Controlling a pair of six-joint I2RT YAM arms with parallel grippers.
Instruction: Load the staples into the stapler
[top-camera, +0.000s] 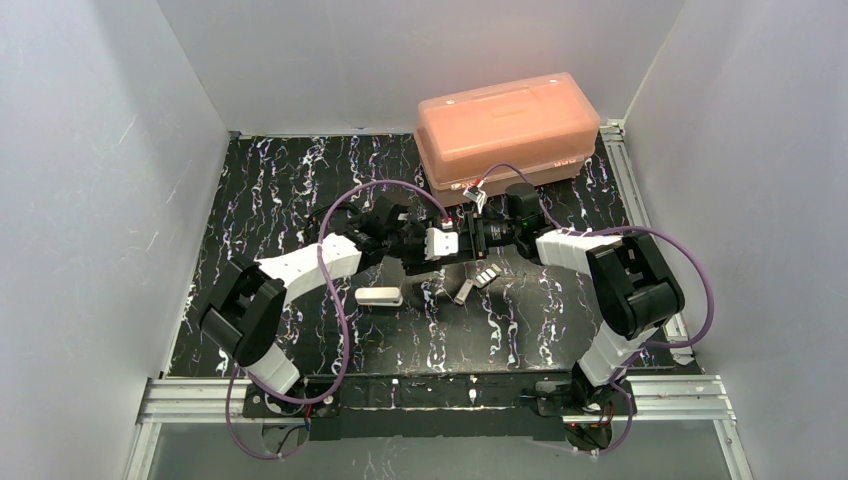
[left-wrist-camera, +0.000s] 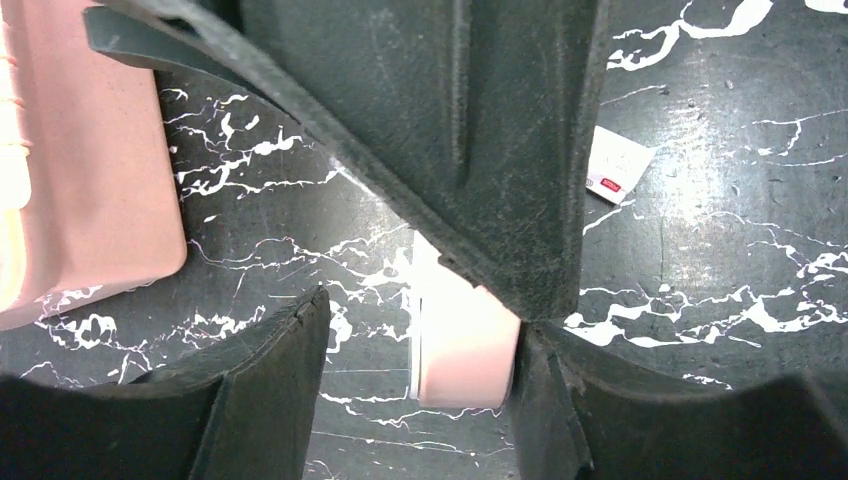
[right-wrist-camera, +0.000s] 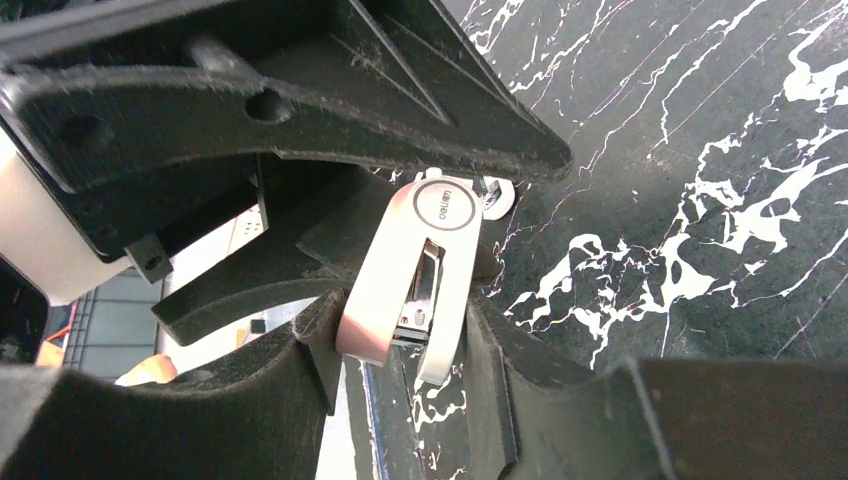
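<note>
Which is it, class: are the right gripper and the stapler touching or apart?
Touching. The right wrist view shows the stapler clamped between the right gripper's fingers.

On my stapler (right-wrist-camera: 398, 275), the round hub at its twelve o'clock end carries small raised lettering, too faint for me to read. The whitish packet (left-wrist-camera: 618, 165) has a red printed mark at its seven o'clock corner, also unreadable.

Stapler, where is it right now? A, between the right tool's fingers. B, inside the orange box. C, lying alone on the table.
A: the right wrist view shows the stapler clamped between the two fingers of the right tool.
</note>
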